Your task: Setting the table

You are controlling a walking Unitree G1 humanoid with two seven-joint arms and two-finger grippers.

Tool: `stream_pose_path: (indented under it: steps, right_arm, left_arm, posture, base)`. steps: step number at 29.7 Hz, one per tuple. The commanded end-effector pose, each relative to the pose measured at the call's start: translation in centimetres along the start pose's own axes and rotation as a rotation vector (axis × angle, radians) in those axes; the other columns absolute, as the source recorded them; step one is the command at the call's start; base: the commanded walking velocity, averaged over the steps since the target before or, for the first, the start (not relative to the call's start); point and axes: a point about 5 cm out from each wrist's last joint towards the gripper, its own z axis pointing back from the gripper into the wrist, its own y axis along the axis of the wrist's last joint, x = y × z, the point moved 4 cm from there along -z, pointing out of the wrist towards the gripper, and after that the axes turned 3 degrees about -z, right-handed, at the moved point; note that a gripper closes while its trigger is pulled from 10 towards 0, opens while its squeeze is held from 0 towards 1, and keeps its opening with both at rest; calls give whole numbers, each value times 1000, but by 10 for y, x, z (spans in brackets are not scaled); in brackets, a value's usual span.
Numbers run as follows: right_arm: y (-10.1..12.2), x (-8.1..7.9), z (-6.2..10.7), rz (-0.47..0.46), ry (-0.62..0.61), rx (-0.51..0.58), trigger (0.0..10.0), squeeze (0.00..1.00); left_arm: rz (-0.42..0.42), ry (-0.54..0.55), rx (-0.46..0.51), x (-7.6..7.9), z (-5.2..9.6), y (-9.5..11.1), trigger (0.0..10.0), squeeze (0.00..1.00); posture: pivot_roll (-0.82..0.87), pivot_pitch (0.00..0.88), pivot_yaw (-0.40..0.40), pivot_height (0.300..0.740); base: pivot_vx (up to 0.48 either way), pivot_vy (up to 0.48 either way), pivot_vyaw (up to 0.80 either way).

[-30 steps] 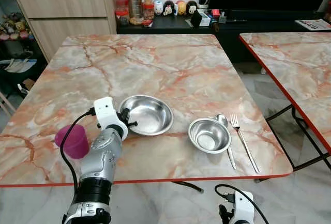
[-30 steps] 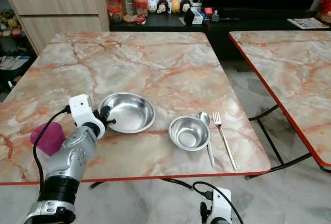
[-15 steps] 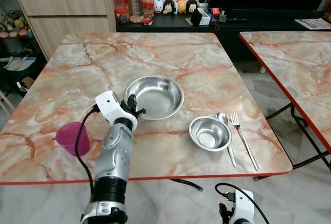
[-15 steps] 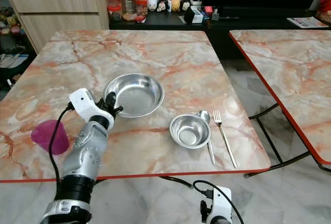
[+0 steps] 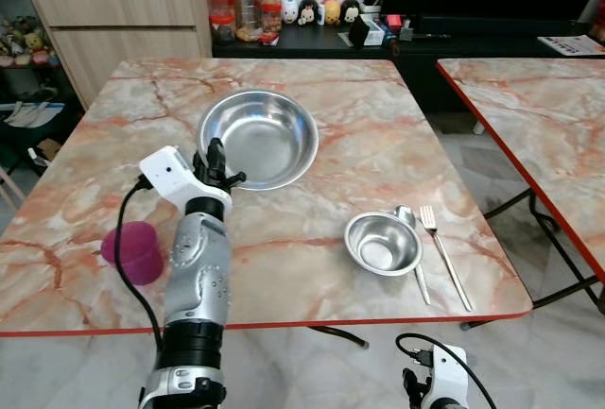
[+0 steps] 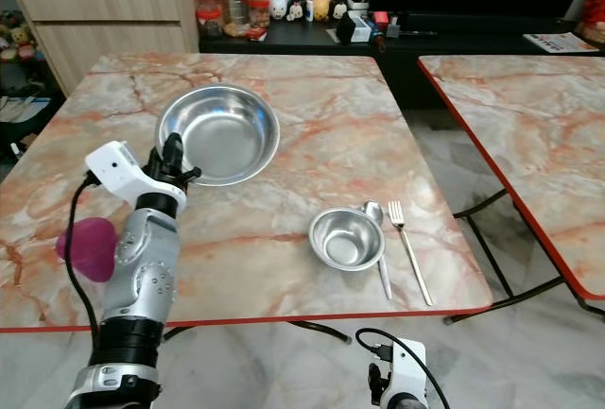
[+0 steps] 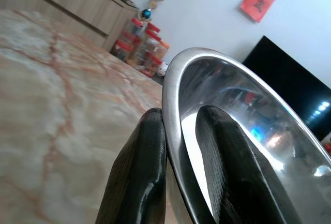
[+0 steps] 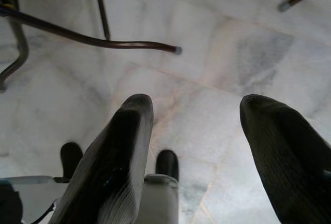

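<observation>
Left gripper (image 7: 178,146) pinches the big bowl's (image 5: 262,135) rim between closed fingers, unplaced. Small bowl (image 5: 382,244), spoon (image 5: 410,237), fork (image 5: 444,253) set. Right gripper (image 8: 199,154) idle, jaws apart

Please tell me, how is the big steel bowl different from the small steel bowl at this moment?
The big bowl is wider and shallower; the small bowl is narrower and deeper. The left gripper pinches the big bowl's rim, one finger inside and one outside; nothing holds the small bowl. The big bowl is farther up the table; the small bowl sits near the front edge beside a spoon and fork. Both are shiny, empty steel.
</observation>
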Motion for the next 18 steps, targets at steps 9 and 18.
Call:
stream_pose_path:
  steps: [9, 18]
  right_arm:
    - [-20, 14, 6, -10, -46, -48, 10000, 0]
    - [-22, 16, 7, -8, -50, -52, 10000, 0]
  left_arm:
    - [-10, -3, 44, 3, 0, 9, 10000, 0]
    - [-18, -8, 53, 4, -1, 13, 10000, 0]
  posture:
    - [32, 0, -59, 740]
    - [34, 0, -55, 740]
  base:
    - [0, -358, 0]
    - [0, -358, 0]
